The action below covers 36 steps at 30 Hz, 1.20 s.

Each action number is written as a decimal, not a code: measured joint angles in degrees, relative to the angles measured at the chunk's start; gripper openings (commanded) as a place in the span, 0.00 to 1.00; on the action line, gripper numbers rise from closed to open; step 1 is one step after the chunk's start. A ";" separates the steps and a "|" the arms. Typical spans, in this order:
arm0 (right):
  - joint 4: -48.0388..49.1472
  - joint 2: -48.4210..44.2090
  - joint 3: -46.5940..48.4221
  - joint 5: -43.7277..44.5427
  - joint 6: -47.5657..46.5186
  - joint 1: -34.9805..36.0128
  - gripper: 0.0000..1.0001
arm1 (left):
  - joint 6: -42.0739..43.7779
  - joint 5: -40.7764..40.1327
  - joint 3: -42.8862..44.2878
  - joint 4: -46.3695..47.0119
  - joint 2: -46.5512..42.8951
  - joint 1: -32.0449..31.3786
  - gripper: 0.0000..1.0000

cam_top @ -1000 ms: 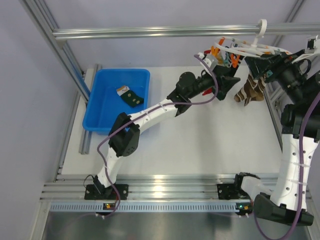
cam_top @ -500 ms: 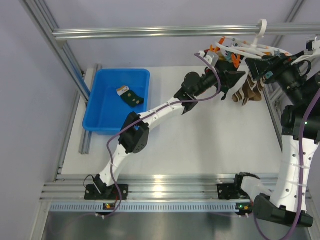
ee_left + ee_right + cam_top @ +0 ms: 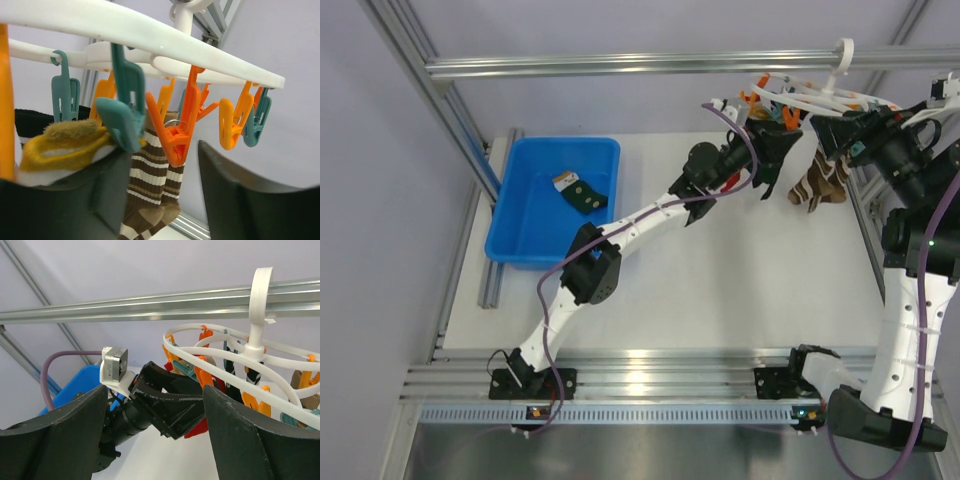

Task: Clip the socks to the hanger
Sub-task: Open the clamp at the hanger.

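Note:
The white hanger point(image 3: 820, 98) hangs by its hook from the top rail, its orange and teal pegs dangling. My left gripper point(image 3: 777, 160) is raised to its left rim, open point(image 3: 165, 200). A teal peg point(image 3: 122, 117) sits by its left finger and an orange peg point(image 3: 177, 132) hangs over the gap. A yellow-cuffed sock point(image 3: 60, 145) lies against the left finger; whether it is pegged I cannot tell. A red sock point(image 3: 199, 428) shows under the hanger point(image 3: 260, 295), behind the left gripper point(image 3: 175, 400). My right gripper point(image 3: 155, 440) is open and empty beside the ring point(image 3: 835, 130). One dark green sock point(image 3: 586, 195) lies in the bin.
Brown-and-cream striped socks point(image 3: 820, 182) point(image 3: 150, 185) hang pegged on the ring. The blue bin point(image 3: 535, 235) stands at the table's back left. An aluminium rail point(image 3: 620, 65) crosses overhead, and frame posts run along the right edge point(image 3: 868, 240).
My left gripper has risen and turned in under the hanger's left pegs, its jaws narrowing. The right arm has stayed put.

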 measured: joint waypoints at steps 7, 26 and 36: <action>0.04 0.20 0.00 -0.02 0.22 0.00 0.75 | -0.09 1.68 -1.11 0.74 -0.09 0.33 0.28; 1.03 0.11 -2.78 0.28 1.20 0.00 0.72 | 8.63 9.33 -24.28 2.08 -18.16 1.07 0.61; 2.93 0.22 -3.19 0.24 2.71 0.00 0.72 | 8.41 13.46 -30.73 2.64 -25.38 0.46 0.64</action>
